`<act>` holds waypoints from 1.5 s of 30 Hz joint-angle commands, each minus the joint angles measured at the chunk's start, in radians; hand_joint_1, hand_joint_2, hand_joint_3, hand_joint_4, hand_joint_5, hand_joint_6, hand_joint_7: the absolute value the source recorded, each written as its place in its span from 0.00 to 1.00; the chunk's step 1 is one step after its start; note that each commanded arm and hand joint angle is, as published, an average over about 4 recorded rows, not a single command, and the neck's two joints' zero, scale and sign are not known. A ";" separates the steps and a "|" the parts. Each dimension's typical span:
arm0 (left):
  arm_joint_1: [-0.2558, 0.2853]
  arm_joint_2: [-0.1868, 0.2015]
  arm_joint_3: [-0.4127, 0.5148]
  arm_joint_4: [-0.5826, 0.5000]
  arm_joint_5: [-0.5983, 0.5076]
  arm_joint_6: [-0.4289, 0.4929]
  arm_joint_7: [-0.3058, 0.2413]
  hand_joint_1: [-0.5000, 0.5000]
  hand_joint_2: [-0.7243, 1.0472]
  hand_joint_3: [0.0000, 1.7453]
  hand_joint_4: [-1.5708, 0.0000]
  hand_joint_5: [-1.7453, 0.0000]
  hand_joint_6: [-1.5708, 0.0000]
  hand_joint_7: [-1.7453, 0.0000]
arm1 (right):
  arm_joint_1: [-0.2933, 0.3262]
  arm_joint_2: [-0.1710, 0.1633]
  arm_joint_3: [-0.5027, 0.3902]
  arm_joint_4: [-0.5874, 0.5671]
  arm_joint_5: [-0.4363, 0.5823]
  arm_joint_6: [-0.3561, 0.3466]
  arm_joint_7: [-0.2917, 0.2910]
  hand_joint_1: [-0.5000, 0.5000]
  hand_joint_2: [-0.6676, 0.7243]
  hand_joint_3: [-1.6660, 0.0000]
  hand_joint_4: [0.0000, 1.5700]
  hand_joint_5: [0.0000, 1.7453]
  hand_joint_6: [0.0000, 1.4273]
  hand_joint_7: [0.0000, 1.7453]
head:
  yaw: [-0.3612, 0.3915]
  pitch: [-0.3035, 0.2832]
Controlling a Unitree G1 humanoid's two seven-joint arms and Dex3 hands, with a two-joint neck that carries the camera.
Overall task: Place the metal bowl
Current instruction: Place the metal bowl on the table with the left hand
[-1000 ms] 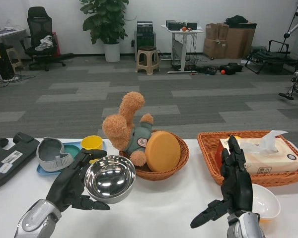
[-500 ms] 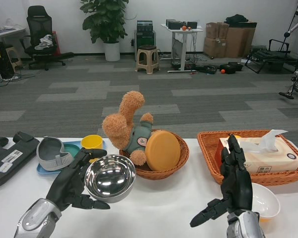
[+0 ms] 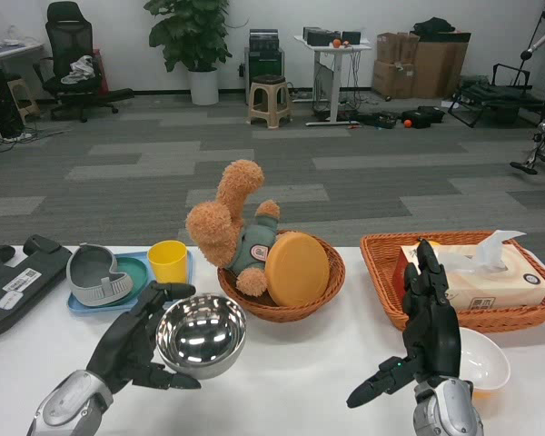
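We find the metal bowl (image 3: 201, 334) in the left hand (image 3: 136, 345), near the front of the white table (image 3: 291, 381). The fingers curl round the bowl's left rim and underside, gripping it; the bowl tilts slightly, its mouth facing up and toward the camera. We cannot tell whether its base touches the table.

The right hand (image 3: 429, 331) stands upright at the right front, fingers spread and pointing up, thumb out to the side, holding nothing. Just to its right lies a white bowl (image 3: 483, 360).

Behind the metal bowl we note a round wicker basket (image 3: 322, 292) holding a plush bear (image 3: 229, 232), upside down, and a yellow disc (image 3: 296, 271) leaning beside it. To the left sits a blue tray (image 3: 138, 283) bearing a grey object (image 3: 95, 276) and a yellow cup (image 3: 167, 261). A black device (image 3: 18, 282) lies at the far left edge. At the right rear, a rectangular wicker tray (image 3: 386, 272) holds a tissue box (image 3: 480, 276).
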 commanded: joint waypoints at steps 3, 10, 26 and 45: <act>-0.006 0.019 -0.020 0.079 -0.008 -0.016 0.004 0.00 0.83 0.04 1.00 0.01 0.84 0.04 | 0.010 -0.002 -0.012 -0.008 0.004 -0.001 0.000 0.04 0.91 1.00 0.07 0.00 0.00 0.04 | 0.005 -0.010; -0.047 0.019 -0.049 0.203 -0.001 -0.040 0.004 0.00 0.85 0.01 1.00 0.00 0.82 0.04 | 0.012 -0.002 -0.011 -0.012 0.004 -0.001 0.000 0.04 0.91 1.00 0.07 0.00 0.00 0.04 | 0.019 -0.037; -0.125 0.002 -0.097 0.404 0.058 -0.112 0.042 0.00 0.90 0.00 1.00 0.00 0.82 0.04 | 0.012 -0.001 -0.006 -0.012 0.005 -0.001 0.000 0.04 0.91 1.00 0.07 0.00 0.00 0.04 | 0.039 -0.118; -0.187 -0.027 -0.090 0.567 0.146 -0.161 0.162 0.00 0.85 0.00 1.00 0.00 0.91 0.11 | 0.011 0.002 -0.004 -0.006 0.005 -0.001 0.000 0.04 0.91 1.00 0.09 0.00 0.00 0.04 | 0.050 -0.178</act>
